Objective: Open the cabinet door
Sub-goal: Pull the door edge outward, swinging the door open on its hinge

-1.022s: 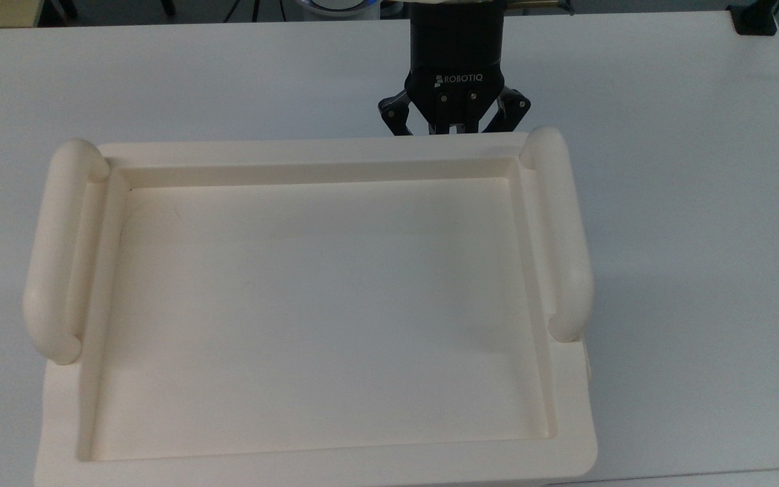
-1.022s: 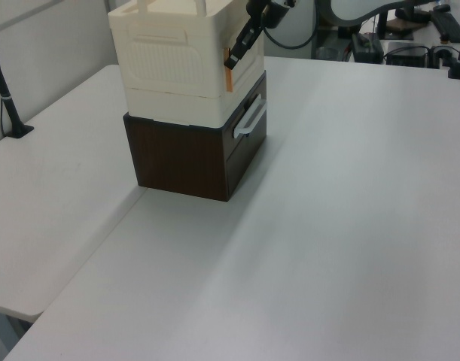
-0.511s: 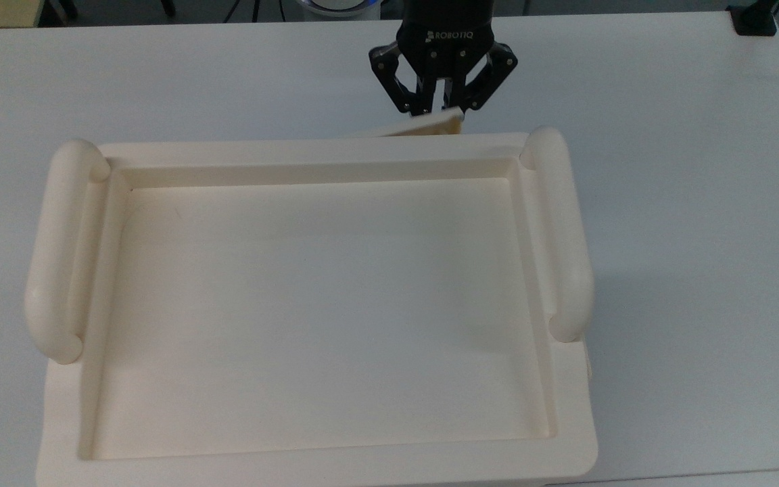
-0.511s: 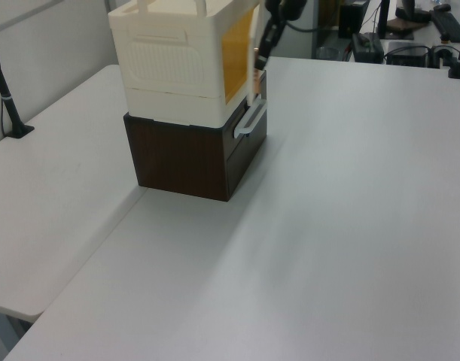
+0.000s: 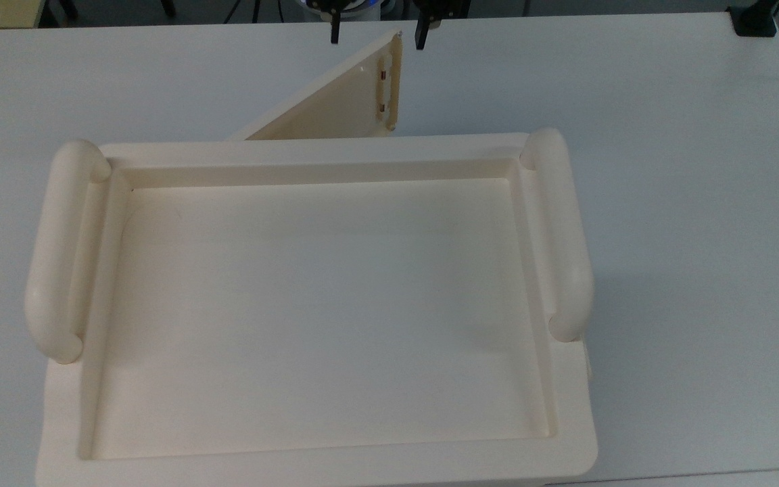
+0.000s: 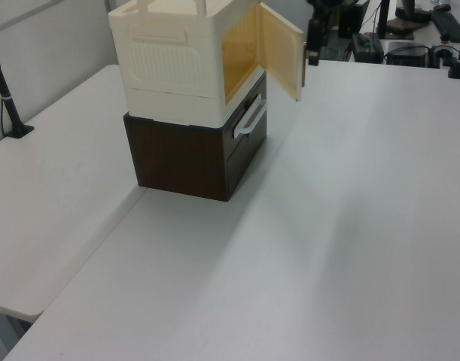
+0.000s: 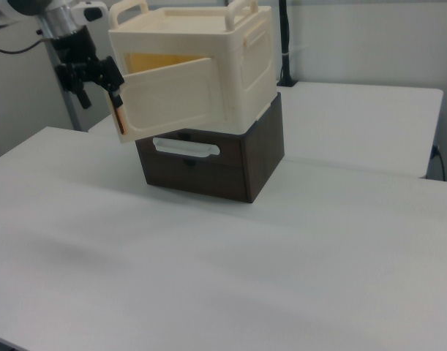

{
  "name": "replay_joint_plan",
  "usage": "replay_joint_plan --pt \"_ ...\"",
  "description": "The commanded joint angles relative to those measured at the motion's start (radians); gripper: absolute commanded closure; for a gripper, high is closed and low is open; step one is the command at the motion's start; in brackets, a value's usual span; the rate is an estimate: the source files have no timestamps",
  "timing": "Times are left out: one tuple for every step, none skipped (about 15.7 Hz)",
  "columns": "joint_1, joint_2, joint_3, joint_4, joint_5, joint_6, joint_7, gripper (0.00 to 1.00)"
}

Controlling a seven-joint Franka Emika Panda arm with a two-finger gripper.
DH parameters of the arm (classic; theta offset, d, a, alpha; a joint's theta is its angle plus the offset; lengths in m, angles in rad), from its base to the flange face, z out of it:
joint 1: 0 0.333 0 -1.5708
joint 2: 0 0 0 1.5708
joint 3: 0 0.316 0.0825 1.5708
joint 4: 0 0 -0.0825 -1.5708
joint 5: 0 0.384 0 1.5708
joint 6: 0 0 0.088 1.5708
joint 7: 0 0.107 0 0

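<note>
Half-open cabinet door (image 5: 335, 105) beside spread pincer (image 5: 376, 32)

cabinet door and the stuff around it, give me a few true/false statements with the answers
1. The cabinet door is swung open, away from the cabinet front. True.
2. The gripper is clamped shut on the door's free edge. False: its fingers are spread apart, one on each side of that edge in the top view.
3. The cream cabinet sits on top of a dark brown drawer unit. True.
4. The drawer unit has a black knob. False: it has a pale bar handle on its front.
5. The cabinet's recessed top holds a cup. False: nothing lies in it.
</note>
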Motion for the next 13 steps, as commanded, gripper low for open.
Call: replay_joint_plan --pt "0.007 -0.076 -0.011 -0.014 0.004 -0.045 -0.023 0.00" --pt "0.005 -0.081 -0.013 0.007 0.004 -0.045 -0.023 0.00" --pt "0.005 -0.086 -0.014 0.019 0.001 -0.041 -0.023 0.00" --pt "0.004 -0.084 -0.016 0.033 0.001 -0.033 -0.021 0.00" --pt "0.002 -0.083 -0.016 0.058 0.001 -0.028 -0.021 0.00" --pt "-0.007 -0.081 -0.016 0.075 0.001 -0.024 -0.021 0.00" --pt "-0.008 -0.081 -0.016 0.078 0.002 -0.001 -0.017 0.00" --pt "-0.010 -0.081 -0.016 0.076 0.005 0.034 -0.015 0.00" --pt "-0.010 -0.076 -0.017 0.073 0.010 0.062 -0.014 0.00" --pt "-0.010 -0.069 -0.019 0.067 0.013 0.077 -0.014 0.00" --pt "-0.010 -0.057 -0.026 0.055 0.016 0.085 -0.015 0.00" --pt "-0.010 -0.053 -0.028 0.041 0.019 0.088 -0.017 0.00" --pt "-0.010 -0.052 -0.030 0.030 0.024 0.093 -0.017 0.00"
